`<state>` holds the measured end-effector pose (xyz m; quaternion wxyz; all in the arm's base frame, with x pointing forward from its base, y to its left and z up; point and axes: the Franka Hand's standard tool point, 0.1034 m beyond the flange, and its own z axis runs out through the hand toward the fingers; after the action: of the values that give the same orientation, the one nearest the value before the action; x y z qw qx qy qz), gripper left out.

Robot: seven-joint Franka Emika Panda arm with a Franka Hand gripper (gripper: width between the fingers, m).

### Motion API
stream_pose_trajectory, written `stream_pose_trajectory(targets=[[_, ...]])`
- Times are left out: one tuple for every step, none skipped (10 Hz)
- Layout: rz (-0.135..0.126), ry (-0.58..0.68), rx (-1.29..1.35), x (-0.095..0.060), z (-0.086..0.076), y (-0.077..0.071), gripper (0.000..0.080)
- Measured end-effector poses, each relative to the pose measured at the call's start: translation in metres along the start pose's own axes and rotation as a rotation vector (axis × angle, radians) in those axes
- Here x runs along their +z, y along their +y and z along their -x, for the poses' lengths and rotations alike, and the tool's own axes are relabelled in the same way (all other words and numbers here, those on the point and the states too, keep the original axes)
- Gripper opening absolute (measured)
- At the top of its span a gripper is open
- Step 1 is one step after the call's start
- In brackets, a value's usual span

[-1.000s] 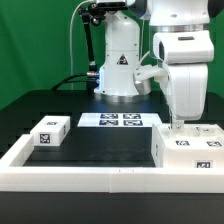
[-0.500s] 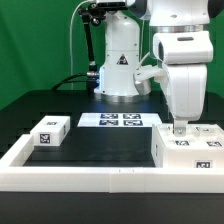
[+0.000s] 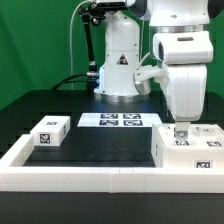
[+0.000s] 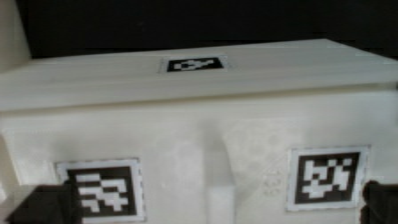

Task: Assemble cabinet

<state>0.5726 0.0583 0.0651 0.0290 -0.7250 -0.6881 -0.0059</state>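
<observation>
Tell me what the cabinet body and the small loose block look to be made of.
The cabinet body: matte white, likely plastic or painted board, judging by its flat, glare-free faces and crisp edges. The small loose block: same matte white look, so probably the same material, though the pictures leave that open.

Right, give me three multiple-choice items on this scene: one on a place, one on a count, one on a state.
1. Where does the small white block lie?
A. at the exterior view's left
B. on the marker board
C. between the fingers

2. How many marker tags does the wrist view show on the cabinet?
A. one
B. three
C. five

3. How is the gripper?
A. shut on the block
B. out of sight
C. open, low over the cabinet

Key: 1 A, it sits alone at that side, just behind the end of the border frame's left arm; 2 B, one tag on top and two on the facing side; 3 C, its fingertips stand wide apart in the wrist view.
</observation>
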Motion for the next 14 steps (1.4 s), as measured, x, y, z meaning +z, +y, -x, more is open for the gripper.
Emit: stream_pose_trajectory(targets=[[0.008, -0.007, 0.022, -0.009, 0.000, -0.004, 0.0797], [0.017, -0.016, 0.043, -0.019, -0.001, -0.010, 0.0797], [0.021, -0.027, 0.089, -0.029, -0.001, -0.021, 0.0797], [0.022, -0.032, 0.124, -0.032, -0.002, -0.027, 0.0797], [0.023, -0.033, 0.177, -0.033, -0.003, -0.033, 0.0797], [0.018, -0.034, 0.220, -0.030, -0.004, -0.038, 0.0797], [0.018, -0.034, 0.210, -0.029, -0.003, -0.037, 0.0797], [0.018, -0.032, 0.254, -0.029, -0.003, -0.037, 0.0797], [0.019, -0.031, 0.338, -0.029, -0.004, -0.037, 0.0797], [0.019, -0.031, 0.366, -0.029, -0.004, -0.037, 0.0797], [0.020, -0.029, 0.448, -0.029, -0.004, -0.038, 0.0797], [0.034, -0.019, 0.591, -0.027, -0.003, -0.040, 0.0797], [0.044, -0.011, 0.726, -0.025, -0.003, -0.045, 0.0797], [0.045, -0.007, 0.819, -0.023, -0.005, -0.048, 0.0797]])
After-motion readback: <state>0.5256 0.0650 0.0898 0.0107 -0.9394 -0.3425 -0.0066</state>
